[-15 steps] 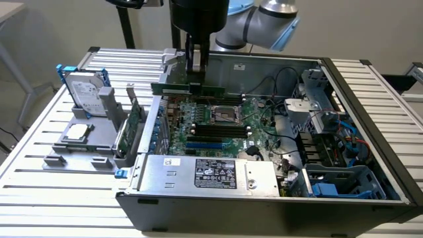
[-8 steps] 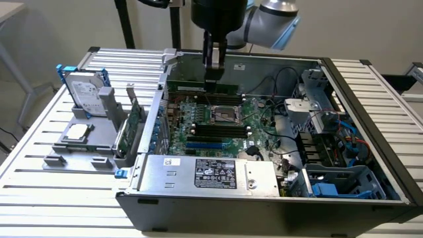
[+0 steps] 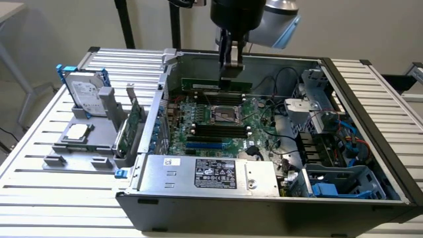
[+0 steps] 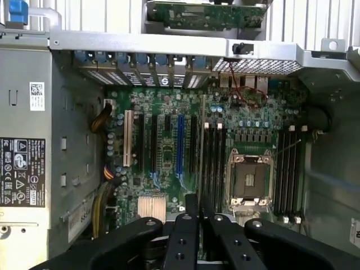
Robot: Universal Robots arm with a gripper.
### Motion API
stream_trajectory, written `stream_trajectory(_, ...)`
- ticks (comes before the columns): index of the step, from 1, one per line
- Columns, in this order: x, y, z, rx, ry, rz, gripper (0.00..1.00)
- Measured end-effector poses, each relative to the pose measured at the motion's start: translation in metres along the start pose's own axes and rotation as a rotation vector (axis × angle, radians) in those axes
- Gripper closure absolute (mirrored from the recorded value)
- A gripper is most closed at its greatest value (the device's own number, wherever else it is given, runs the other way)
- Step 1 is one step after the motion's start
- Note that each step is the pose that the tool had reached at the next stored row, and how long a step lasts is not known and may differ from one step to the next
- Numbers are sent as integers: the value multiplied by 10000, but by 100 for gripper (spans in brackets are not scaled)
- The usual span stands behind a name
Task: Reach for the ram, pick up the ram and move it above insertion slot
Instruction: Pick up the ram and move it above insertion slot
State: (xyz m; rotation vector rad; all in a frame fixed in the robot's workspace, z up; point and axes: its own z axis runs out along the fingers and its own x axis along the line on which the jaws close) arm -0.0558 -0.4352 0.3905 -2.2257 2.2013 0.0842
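The bench [image 3: 59, 198] carries an open computer case [image 3: 264, 208] with the motherboard [image 3: 218, 129] lying flat inside. Above the board's far edge hangs the gripper [image 3: 231, 74], its fingers [image 4: 188, 225] clamped on the ram [image 3: 217, 84]. The ram is a thin green stick, held lengthwise over the black slots [image 3: 221, 130] near the processor socket [image 3: 225, 114].
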Motion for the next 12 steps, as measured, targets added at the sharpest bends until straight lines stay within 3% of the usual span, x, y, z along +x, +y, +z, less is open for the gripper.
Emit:
stream_trajectory(5, -40, -112, 8, 33, -1, 4, 87)
stream_trajectory(12, -42, -122, 8, 33, -1, 4, 87)
